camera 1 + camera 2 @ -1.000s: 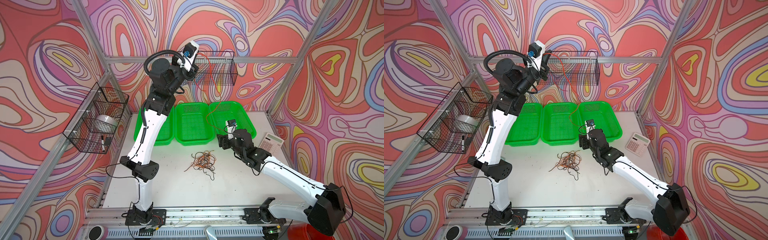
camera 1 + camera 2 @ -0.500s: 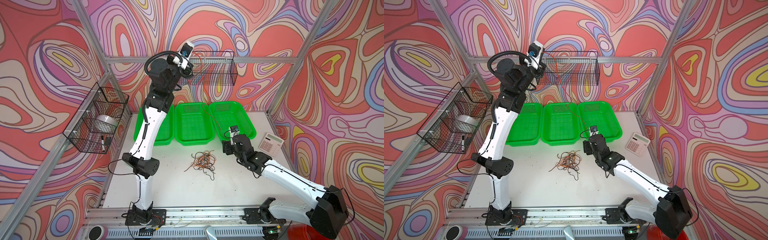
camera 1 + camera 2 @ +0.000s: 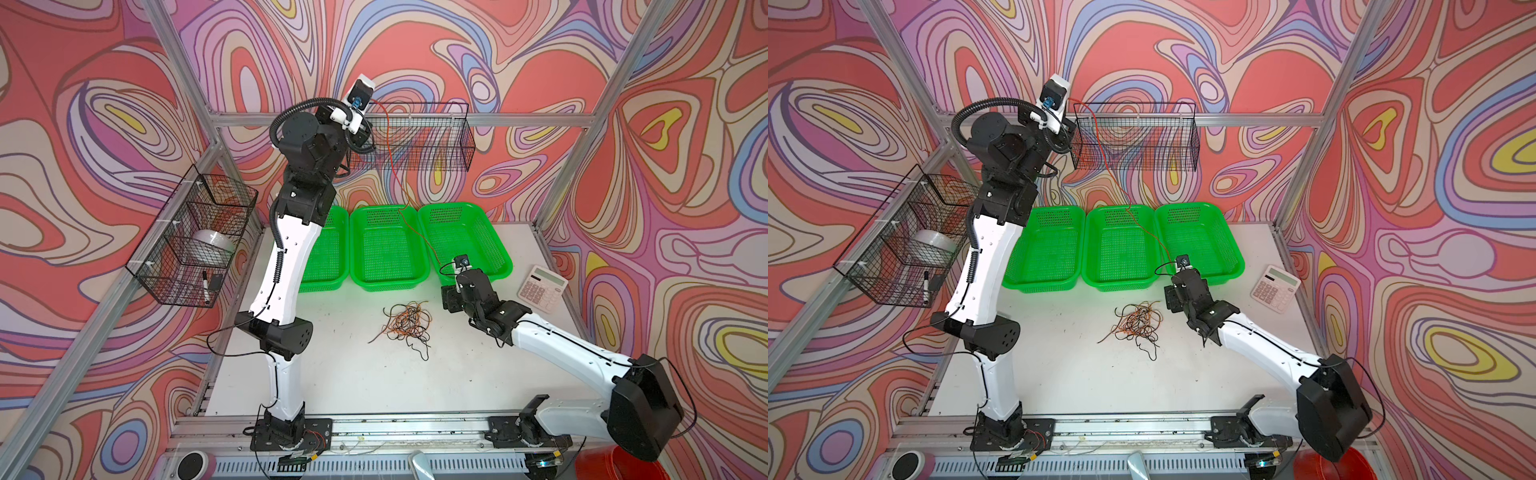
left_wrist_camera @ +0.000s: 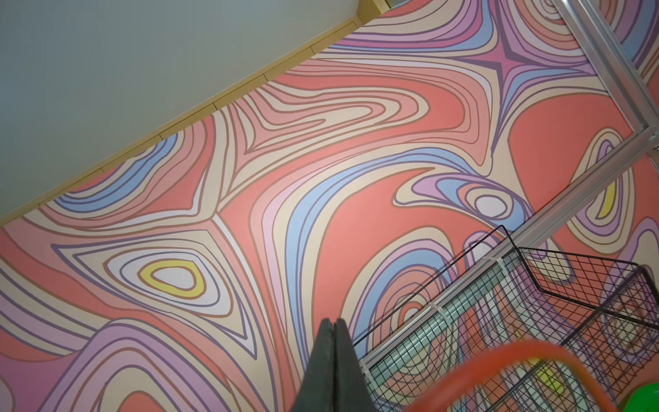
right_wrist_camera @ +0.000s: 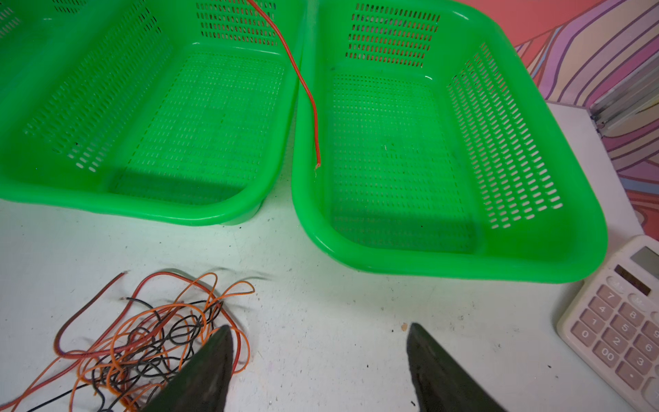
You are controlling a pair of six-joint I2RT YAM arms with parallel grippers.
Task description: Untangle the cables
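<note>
Swirled pink and red walls close in a white desk [image 3: 353, 374]. Near its middle the cables [image 3: 405, 324] lie in a loose tangle of orange, black and dark red strands.

One red cable [image 3: 390, 166] is clear of the heap. My left pincer [image 4: 334, 323] is clamped tight on it high up, beside the black wire basket [image 3: 419, 141] on the back wall. From there it hangs in a long slant. Its free end is over the rims where the middle green basket [image 3: 384, 249] and the right green basket [image 3: 465, 241] meet; I cannot tell whether it touches them.

My right pincer [image 5: 320, 326] is spread wide and holds nothing. It is low over the desk just beside the tangle, and one finger [image 5: 210, 356] overlaps the tangle's edge in the wrist view.

The left green basket [image 3: 328, 257] sits partly behind my left arm, and a calculator [image 3: 542, 289] lies near the right green basket.
</note>
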